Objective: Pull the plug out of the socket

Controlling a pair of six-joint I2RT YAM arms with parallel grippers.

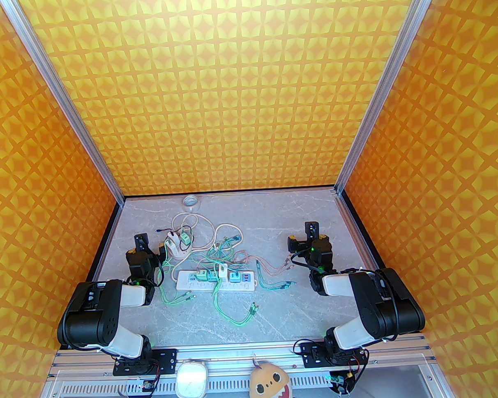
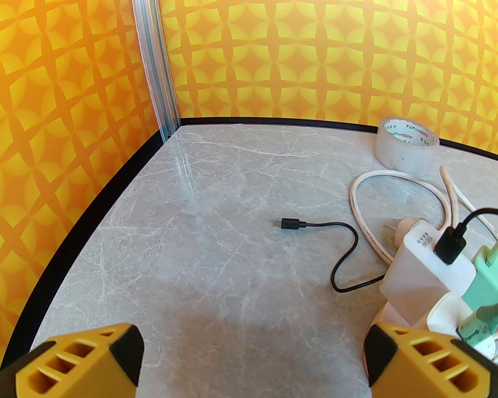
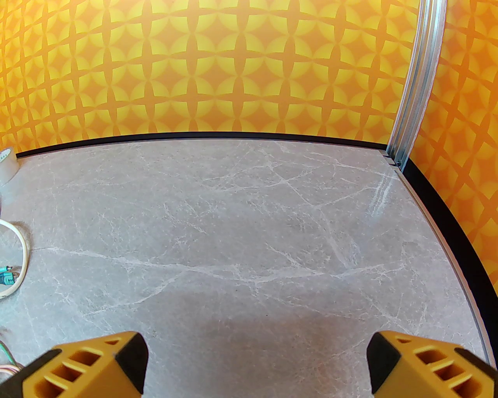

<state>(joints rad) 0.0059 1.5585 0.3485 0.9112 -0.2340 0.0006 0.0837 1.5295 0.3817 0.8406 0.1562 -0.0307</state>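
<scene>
The grey surface (image 1: 279, 316) is smooth, and the white power strip (image 1: 186, 284) lies loose near its middle, clamped by nothing. If a plug is pulled while the strip is left unheld, the whole strip is likely to be lifted or dragged rather than parted from the plug.

A cable tangle (image 1: 217, 253) is spread just behind the strip and over its top. Any cord caught during a pull could be tugged along, and whatever is tied into it would be shifted with it.

Neither of the 2 hands grips anything. The left hand (image 2: 253, 365) is held well to the left of the strip and the right hand (image 3: 256, 365) well to its right, each with its fingers spread wide. A long reach inward is therefore needed, during which cords may be snagged.

A second cluster of white and green chargers (image 1: 175, 244) stands behind the strip's left end, just beside the left hand. It could be mistaken for the target.

At least 3 plugs are seated in the strip, among them a white plug (image 1: 222, 272) near its middle. Which one is meant cannot be told. They stand close together, so a neighbour may be pinched as well, or a thin cord grasped instead of a plug body and slipped through.
</scene>
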